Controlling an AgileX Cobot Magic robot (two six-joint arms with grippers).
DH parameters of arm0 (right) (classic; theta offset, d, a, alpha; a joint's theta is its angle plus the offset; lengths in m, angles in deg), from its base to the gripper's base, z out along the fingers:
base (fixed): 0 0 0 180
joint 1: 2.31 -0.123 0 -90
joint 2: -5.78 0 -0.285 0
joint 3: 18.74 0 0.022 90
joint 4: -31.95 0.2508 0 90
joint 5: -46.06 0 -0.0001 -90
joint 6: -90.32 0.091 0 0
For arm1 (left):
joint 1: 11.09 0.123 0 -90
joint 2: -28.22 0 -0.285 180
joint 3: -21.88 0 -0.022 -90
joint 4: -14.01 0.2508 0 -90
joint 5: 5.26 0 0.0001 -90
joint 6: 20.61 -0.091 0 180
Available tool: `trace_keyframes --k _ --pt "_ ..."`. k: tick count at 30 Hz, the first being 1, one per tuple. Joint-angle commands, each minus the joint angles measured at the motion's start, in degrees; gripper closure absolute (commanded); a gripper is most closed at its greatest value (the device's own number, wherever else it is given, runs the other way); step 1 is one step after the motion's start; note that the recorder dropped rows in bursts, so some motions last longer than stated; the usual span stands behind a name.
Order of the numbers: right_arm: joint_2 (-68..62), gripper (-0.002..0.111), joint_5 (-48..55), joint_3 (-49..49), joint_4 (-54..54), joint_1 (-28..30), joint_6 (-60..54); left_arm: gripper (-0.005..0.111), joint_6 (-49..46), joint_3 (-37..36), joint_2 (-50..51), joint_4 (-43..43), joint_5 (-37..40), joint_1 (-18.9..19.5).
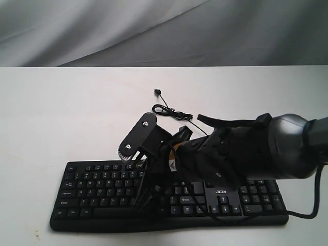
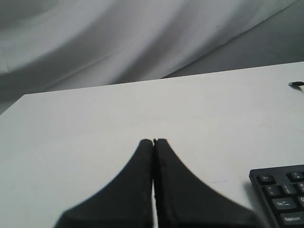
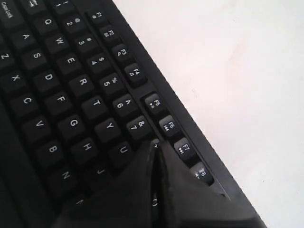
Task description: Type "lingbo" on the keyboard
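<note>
The black keyboard [image 1: 102,184] lies along the near edge of the white table, its "acer" logo [image 1: 221,192] right of middle. My right arm reaches in from the right. My right gripper [image 1: 138,201] is shut, pointing down onto the letter keys at the keyboard's middle. In the right wrist view the shut tips [image 3: 154,143] sit just beyond the U key [image 3: 124,151], beside the 7 key [image 3: 137,126], hiding the keys beneath. My left gripper [image 2: 153,141] is shut and empty above bare table, left of the keyboard's corner [image 2: 280,194].
The thin black cable [image 1: 171,111] coils on the table behind the keyboard and ends in a plug [image 1: 158,92]. A grey cloth backdrop [image 1: 154,25] hangs behind the white table [image 1: 61,113]. The left arm is out of the exterior view.
</note>
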Motion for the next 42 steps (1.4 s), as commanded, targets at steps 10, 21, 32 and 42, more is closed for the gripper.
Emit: trace_keyframes --k 10,21,32,42 --pt "1.61 0.108 2.42 -0.85 3.84 -6.3 0.04 0.107 0.25 -0.26 -0.25 -0.1 -0.57 -0.42" --pt "-0.02 0.108 0.0 -1.74 4.25 -6.78 0.04 0.107 0.25 -0.26 -0.25 -0.1 -0.57 -0.42" --pt "-1.28 0.108 -1.69 -1.74 4.15 -6.78 -0.09 0.107 0.25 -0.26 -0.25 -0.1 -0.57 -0.42" --pt "-4.18 0.108 -3.67 -1.74 4.15 -6.49 -0.09 0.107 0.25 -0.26 -0.25 -0.1 -0.57 -0.42"
